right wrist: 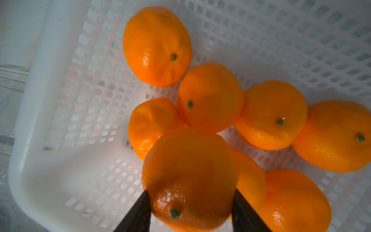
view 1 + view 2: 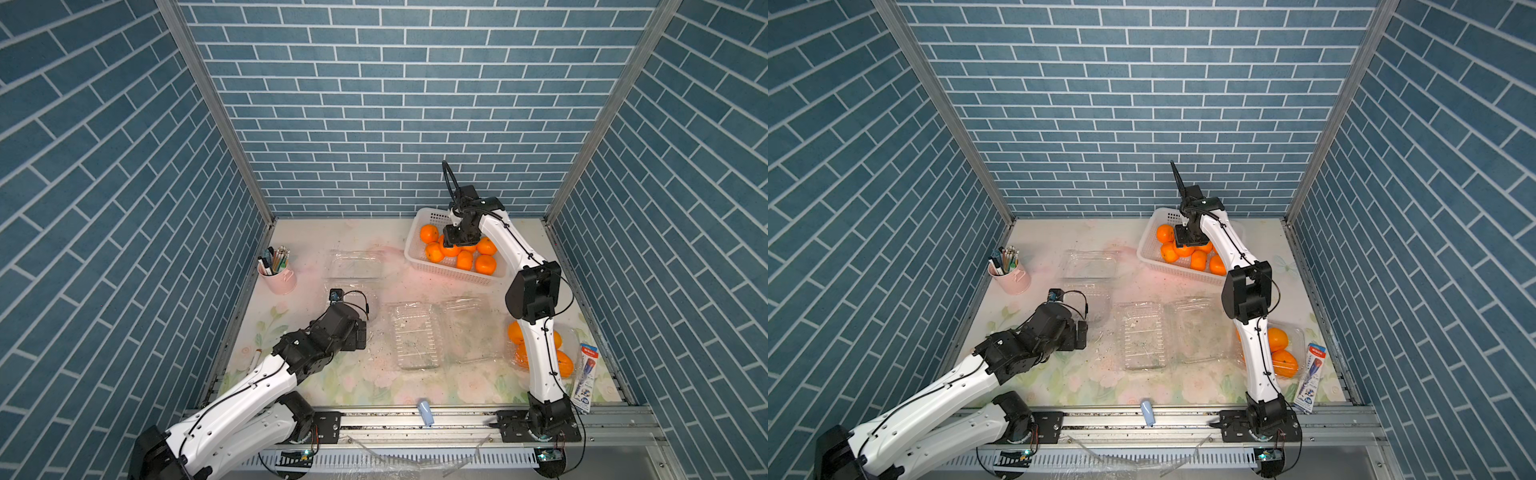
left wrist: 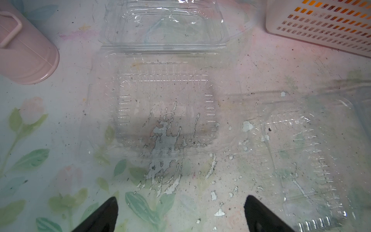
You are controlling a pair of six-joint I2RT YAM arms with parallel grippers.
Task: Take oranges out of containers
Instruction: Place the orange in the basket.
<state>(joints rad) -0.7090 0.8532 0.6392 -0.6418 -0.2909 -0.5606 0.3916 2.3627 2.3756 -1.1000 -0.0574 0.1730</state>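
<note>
Right wrist view is showing the right end effector (image 1: pixel 190 192) clasping an orange (image 1: pixel 190 166) above the basket (image 1: pixel 30 130). Drop-off is seemingly underway, calling for release inside the basket.

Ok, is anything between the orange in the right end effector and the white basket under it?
No lid or wall blocks it: the white basket is open on top. The orange in the right end effector hangs over other oranges lying there, so it would probably land on them; bare basket floor shows beside them.
</note>
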